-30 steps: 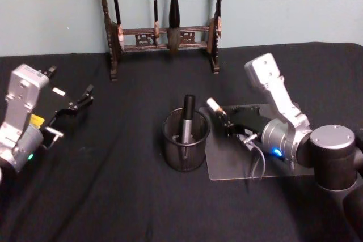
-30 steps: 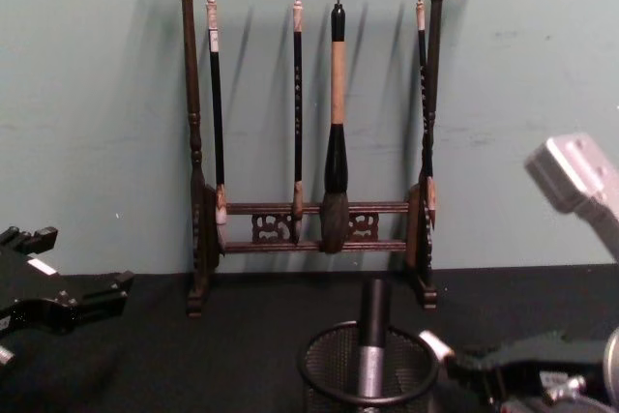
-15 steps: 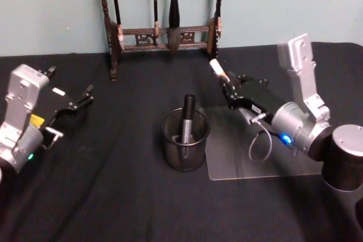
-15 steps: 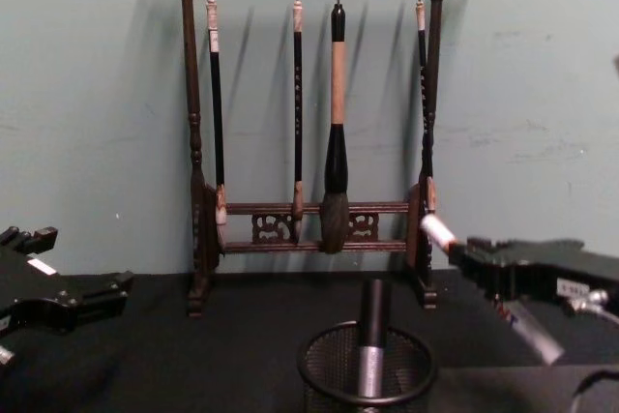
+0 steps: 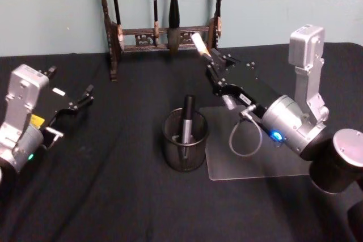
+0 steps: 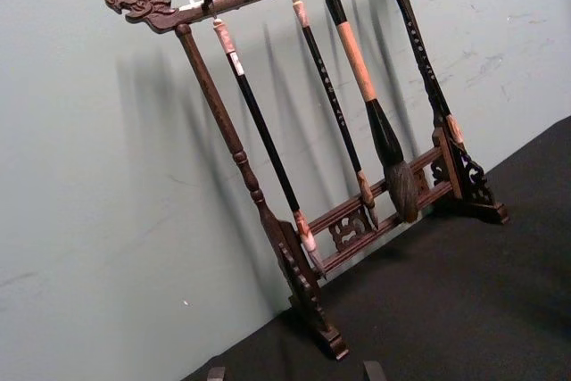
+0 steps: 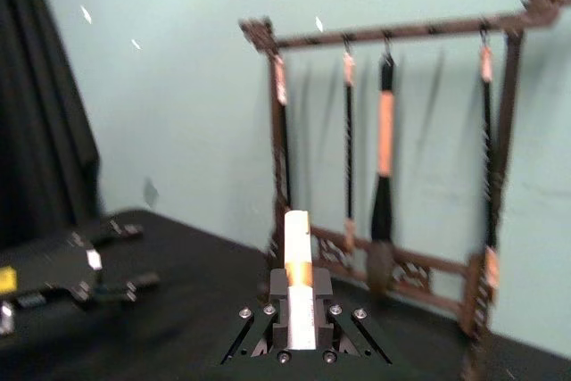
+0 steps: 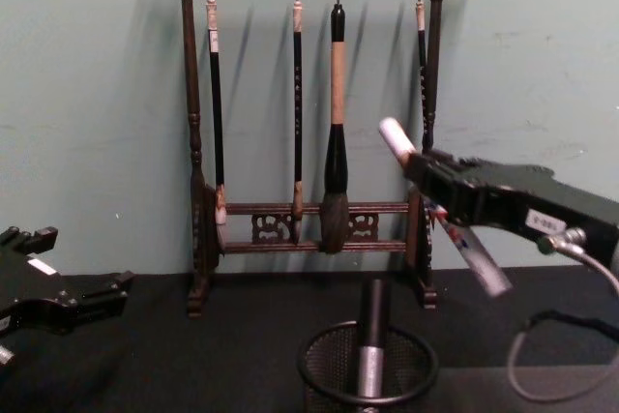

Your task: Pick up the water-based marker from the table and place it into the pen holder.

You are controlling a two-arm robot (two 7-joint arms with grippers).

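Lifted off the clear plastic sheet over the last second, the right end effector has carried the water-based marker up and back toward the calligraphy brush rack, then edged toward the robot's left. It is clenched on the marker's barrel. The marker is in the air, tilted, its white end pointing up toward the rack and its grey lower end hanging down to the robot's right. It is well above the counter and touches nothing else.

I judge the step in hand to be the carry: pickup is done, placing is not. In the head view the marker sits beyond the black wire-mesh pen holder and a little to its right, not yet over the mouth. The next move seems to call for bringing the marker forward over the opening and turning it nearer to upright. Its lower end can then go down inside the rim before the end effector lets go. At the present slant, that end might catch the rim or knock the cup.

One dark pen with a silvery grip stands in the holder, leaning on the far side of the rim; much of the mouth beside it looks free.

Parked near the counter's left edge, the left end effector has its fingers spread and grasps nothing.
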